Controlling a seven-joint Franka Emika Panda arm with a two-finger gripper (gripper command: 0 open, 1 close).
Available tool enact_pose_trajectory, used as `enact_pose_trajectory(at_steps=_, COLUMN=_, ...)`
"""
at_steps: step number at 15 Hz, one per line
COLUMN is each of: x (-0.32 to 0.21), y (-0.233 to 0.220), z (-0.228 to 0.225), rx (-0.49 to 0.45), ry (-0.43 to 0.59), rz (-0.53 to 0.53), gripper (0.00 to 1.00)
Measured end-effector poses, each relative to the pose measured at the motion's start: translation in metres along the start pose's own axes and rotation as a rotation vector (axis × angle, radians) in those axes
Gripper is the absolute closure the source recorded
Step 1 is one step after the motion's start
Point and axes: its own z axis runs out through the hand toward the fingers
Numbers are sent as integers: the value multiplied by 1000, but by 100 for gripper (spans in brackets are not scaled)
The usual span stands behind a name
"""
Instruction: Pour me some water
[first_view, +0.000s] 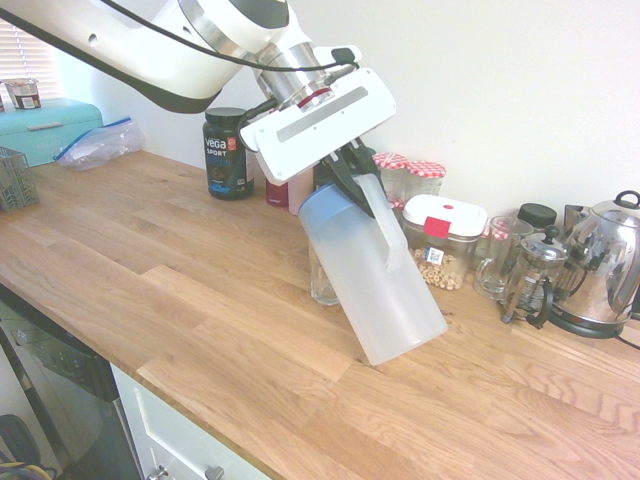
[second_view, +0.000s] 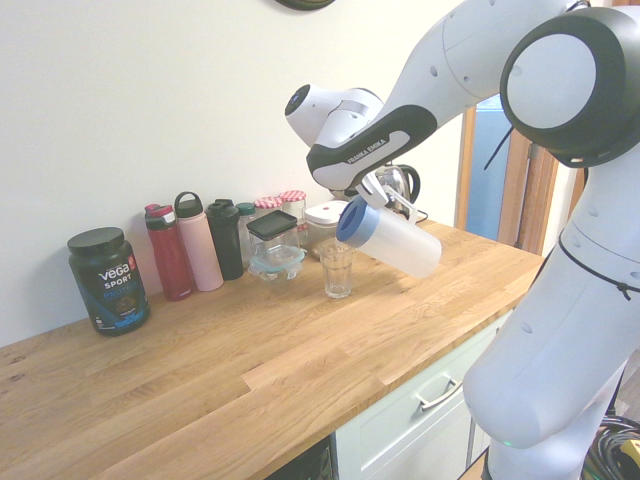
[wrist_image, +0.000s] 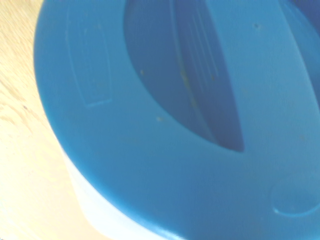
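Gripper (first_view: 345, 165) clamped tight on handle of frosted plastic jug (first_view: 375, 275) w/ smooth blue lid (wrist_image: 150, 125), tilted, lid end above clear ribbed glass (second_view: 337, 270) on grainy wood counter (second_view: 200, 370). Water too faint to see in jug or glass.

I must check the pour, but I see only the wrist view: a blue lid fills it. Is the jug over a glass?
Observer: Yes. The jug is tilted, its blue-lidded end just above the drinking glass.
Operator: Does the gripper hold it firmly?
Observer: The gripper is shut on the jug's handle.
Operator: Is water running out?
Observer: I cannot see any stream in either exterior view; the water is too faint to make out.
Operator: Anything close to the glass?
Observer: A container with a black lid stands just behind it, apart.
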Motion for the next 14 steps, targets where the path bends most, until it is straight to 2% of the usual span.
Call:
enact_pose_trajectory(at_steps=3, x=-1, y=1, z=0, rx=-2, ry=-1, rz=6, gripper=100)
enact_pose_trajectory(at_steps=5, x=-5, y=5, z=-6, rx=29, ry=10, rz=30, gripper=100)
enact_pose_trajectory(at_steps=11, x=-60, y=61, z=-64, rx=212, ry=104, rz=141, gripper=100)
enact_pose_trajectory(at_steps=14, x=-86, y=65, z=-96, rx=372, ry=125, rz=237, gripper=100)
